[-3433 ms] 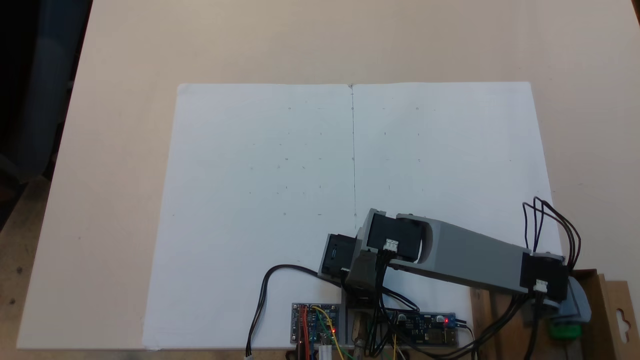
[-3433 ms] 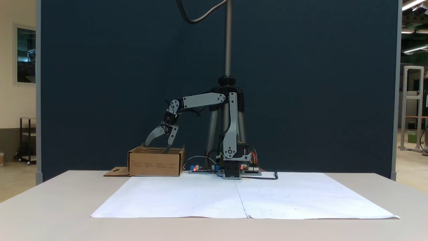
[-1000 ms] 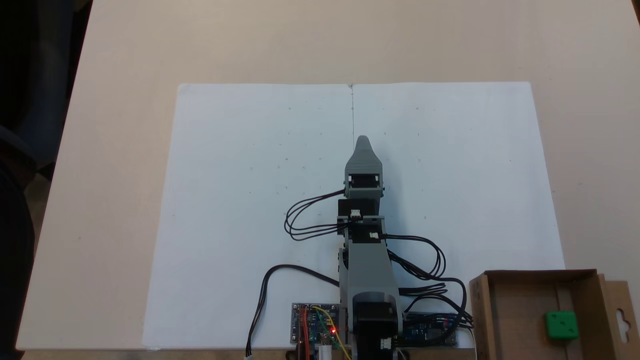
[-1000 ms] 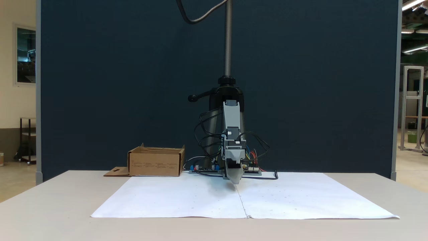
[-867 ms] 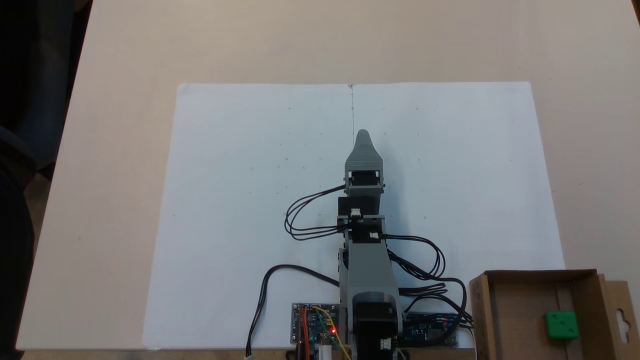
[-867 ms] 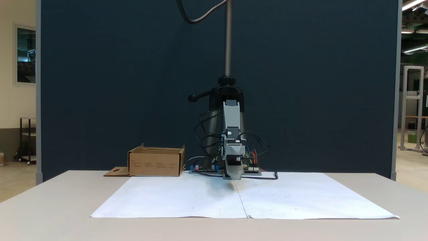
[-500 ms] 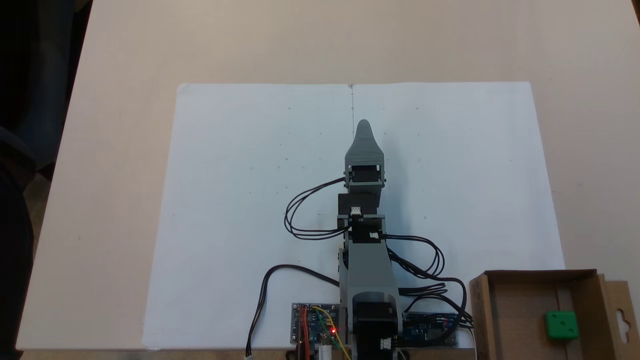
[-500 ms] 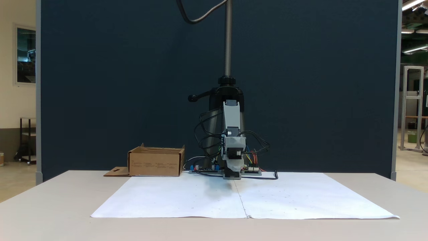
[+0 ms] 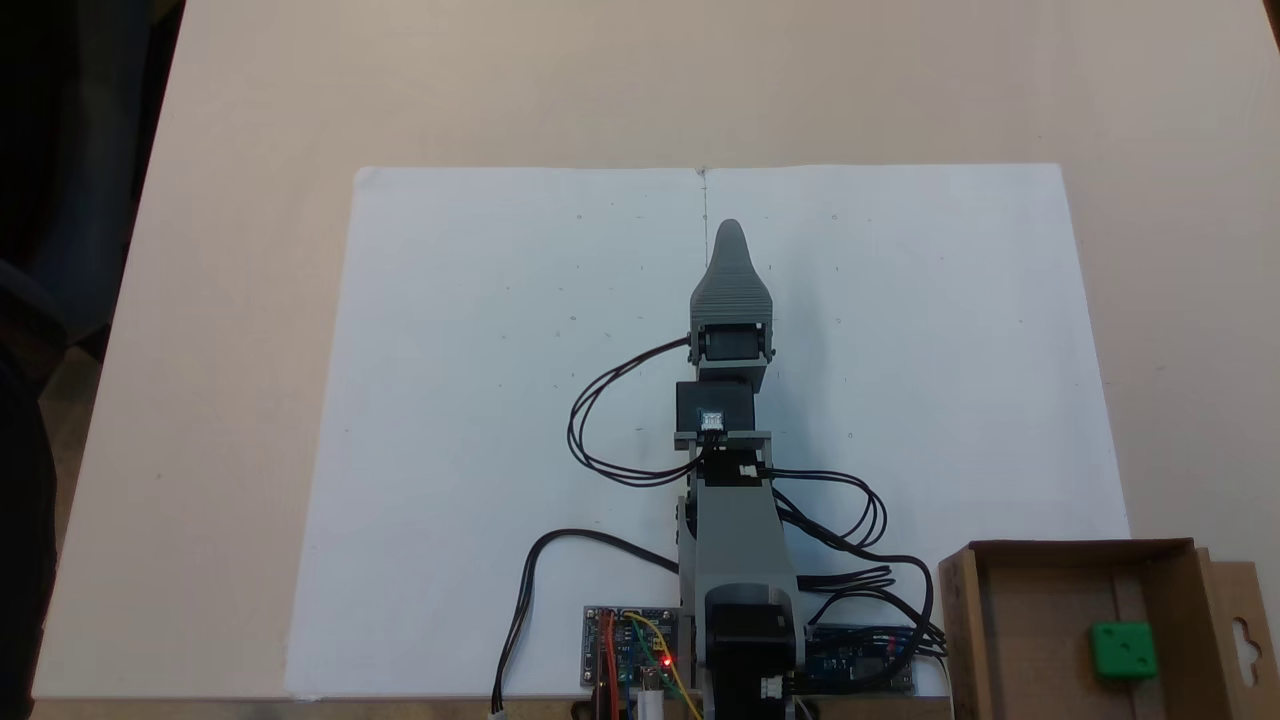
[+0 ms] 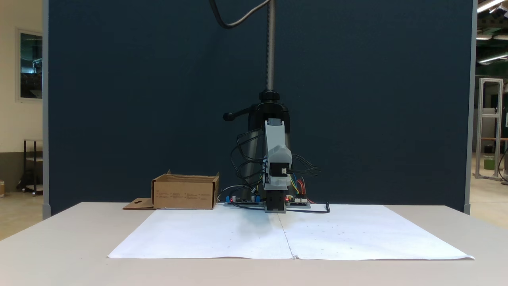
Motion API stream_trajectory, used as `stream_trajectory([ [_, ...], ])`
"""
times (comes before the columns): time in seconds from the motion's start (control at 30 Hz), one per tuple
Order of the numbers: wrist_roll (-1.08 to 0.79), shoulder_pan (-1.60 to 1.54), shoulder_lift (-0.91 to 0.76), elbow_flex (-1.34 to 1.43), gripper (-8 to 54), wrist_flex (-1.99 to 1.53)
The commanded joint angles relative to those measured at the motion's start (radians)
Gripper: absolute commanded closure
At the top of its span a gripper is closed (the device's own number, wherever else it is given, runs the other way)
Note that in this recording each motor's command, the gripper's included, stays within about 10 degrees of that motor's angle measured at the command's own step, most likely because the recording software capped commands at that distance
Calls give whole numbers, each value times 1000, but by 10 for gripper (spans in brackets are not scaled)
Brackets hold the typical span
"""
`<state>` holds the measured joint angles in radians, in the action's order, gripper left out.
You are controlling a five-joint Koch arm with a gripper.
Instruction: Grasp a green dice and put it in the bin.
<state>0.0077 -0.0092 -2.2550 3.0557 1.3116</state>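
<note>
The green dice lies inside the bin, a brown cardboard box at the lower right of a fixed view from above; in the front fixed view the bin stands left of the arm's base and its walls hide the dice. My gripper stretches out over the middle seam of the white paper, far from the bin, with nothing seen in it. From above one grey jaw covers the other. In the front view the gripper points at the camera, raised off the paper.
A large white paper sheet covers the table's centre. Circuit boards and loose black cables lie around the arm's base. A tripod pole stands behind the base. The bin's flap sticks out sideways.
The arm swung from above the bin to the table's centre, leaving the dice in the bin. Over the last second the gripper tilted up off the paper and reached further out.
</note>
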Motion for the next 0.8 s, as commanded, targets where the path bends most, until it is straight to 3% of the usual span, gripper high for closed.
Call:
stream_trajectory([
  [0.0,-66,-15,-115,74,11,171],
  [0.77,-66,-23,-114,74,11,324],
])
